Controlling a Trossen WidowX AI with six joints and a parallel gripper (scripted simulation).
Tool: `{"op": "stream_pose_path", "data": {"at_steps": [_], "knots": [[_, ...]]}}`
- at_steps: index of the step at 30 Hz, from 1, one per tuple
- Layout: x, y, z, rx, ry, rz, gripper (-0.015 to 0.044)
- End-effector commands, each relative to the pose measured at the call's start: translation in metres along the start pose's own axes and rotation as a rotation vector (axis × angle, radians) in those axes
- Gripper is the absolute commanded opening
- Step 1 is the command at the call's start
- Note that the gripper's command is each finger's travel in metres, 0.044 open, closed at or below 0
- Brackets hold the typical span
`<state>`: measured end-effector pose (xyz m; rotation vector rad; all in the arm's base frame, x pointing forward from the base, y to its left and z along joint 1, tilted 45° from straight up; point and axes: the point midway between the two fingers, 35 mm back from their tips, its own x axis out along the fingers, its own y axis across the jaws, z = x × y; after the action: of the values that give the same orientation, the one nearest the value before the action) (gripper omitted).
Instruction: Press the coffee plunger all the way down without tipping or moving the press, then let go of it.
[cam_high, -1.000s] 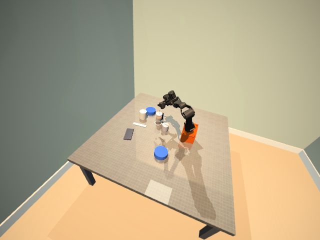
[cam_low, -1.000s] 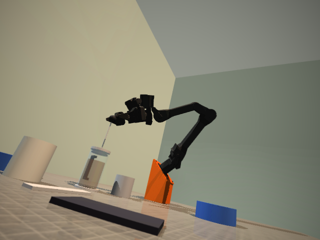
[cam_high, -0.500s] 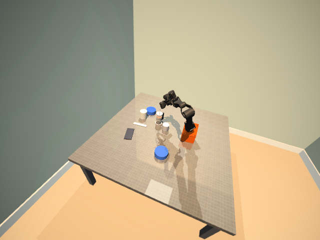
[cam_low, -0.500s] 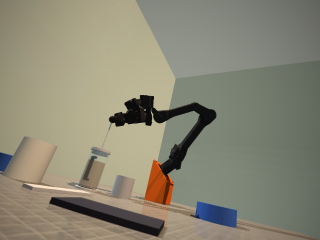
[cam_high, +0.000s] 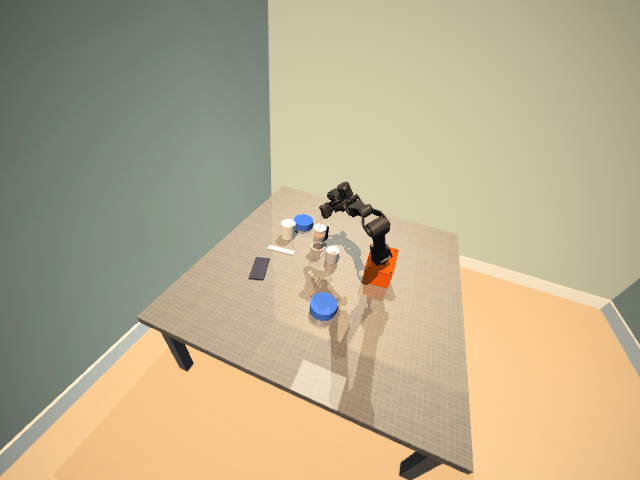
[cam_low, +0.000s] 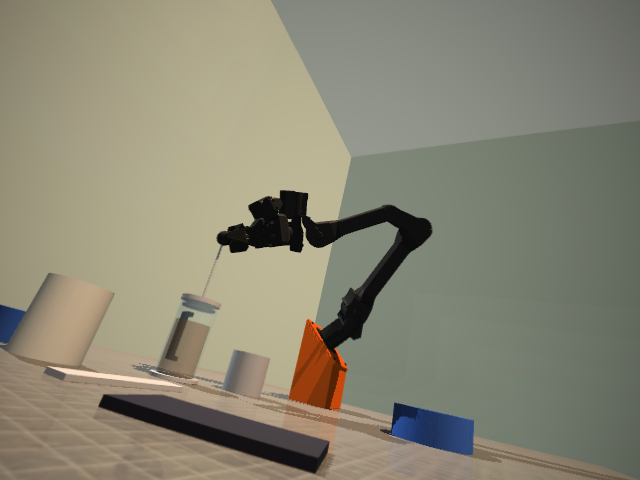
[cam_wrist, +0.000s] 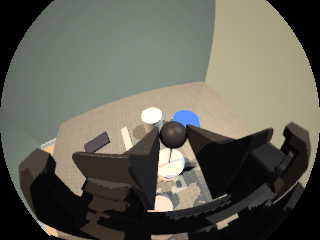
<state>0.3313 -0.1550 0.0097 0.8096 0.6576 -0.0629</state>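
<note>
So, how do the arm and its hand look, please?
The arm is matte black, with slim links and rounded joints, on an orange wedge-shaped base. The hand is black too, blocky, with two flat angular fingers. No cables or markings are visible.

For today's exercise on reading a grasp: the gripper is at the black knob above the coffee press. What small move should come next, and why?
Probably a slow, straight push down. The gripper is shut on the knob, the rod stands fully raised above the lid, and the press stands on the table, so a vertical push should avoid tipping it.
</note>
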Motion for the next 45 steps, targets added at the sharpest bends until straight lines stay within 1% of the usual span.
{"op": "stream_pose_path", "data": {"at_steps": [1, 45], "knots": [[0.006, -0.001, -0.009, 0.006, 0.013, -0.005, 0.0121], [0.052, -0.003, -0.066, 0.007, 0.013, -0.005, 0.0121]]}}
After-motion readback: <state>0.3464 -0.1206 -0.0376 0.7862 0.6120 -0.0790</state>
